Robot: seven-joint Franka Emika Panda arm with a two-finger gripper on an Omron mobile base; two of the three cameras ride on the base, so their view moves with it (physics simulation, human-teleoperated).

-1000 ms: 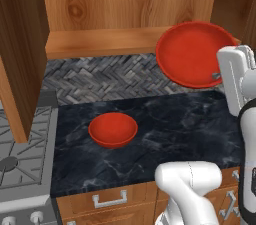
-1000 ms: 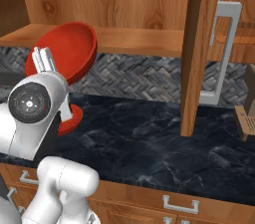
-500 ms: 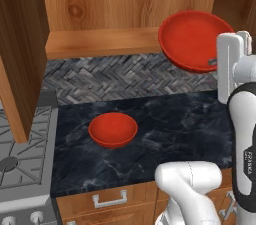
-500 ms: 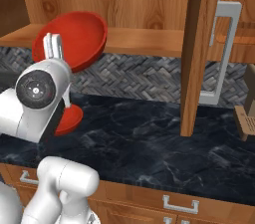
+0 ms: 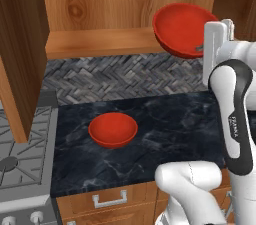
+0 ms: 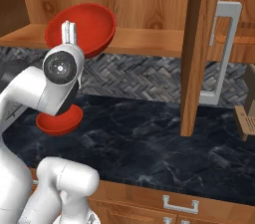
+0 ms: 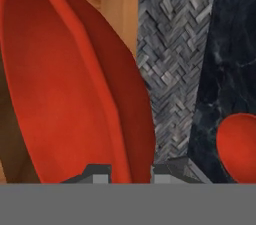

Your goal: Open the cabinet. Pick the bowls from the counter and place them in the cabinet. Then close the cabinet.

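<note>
My gripper [image 5: 200, 48] is shut on the rim of one red bowl [image 5: 181, 28], holding it tilted in the air just in front of the open cabinet's wooden shelf [image 5: 95, 44]. In the right base view the gripper [image 6: 68, 29] sits in front of that bowl [image 6: 87, 25]. From the hand view the gripper [image 7: 131, 171] pinches the bowl's [image 7: 65, 84] edge. A second red bowl [image 5: 112, 130] rests upright on the dark marbled counter [image 5: 170, 119]; it also shows as a bowl [image 6: 60, 121] behind my arm, and as a bowl [image 7: 240, 146] at the right of the hand view.
Both cabinet doors stand open: the left door [image 5: 20, 49] hangs over the stove [image 5: 20, 154], and the right door [image 6: 196, 44] with its silver handle [image 6: 224, 49] juts over the counter [image 6: 149, 138]. Drawers [image 5: 110, 199] run below. A herringbone backsplash [image 5: 120, 74] lies under the shelf.
The arm has raised the held bowl higher, from beside the backsplash up to shelf height. The bowl on the counter has not moved.
</note>
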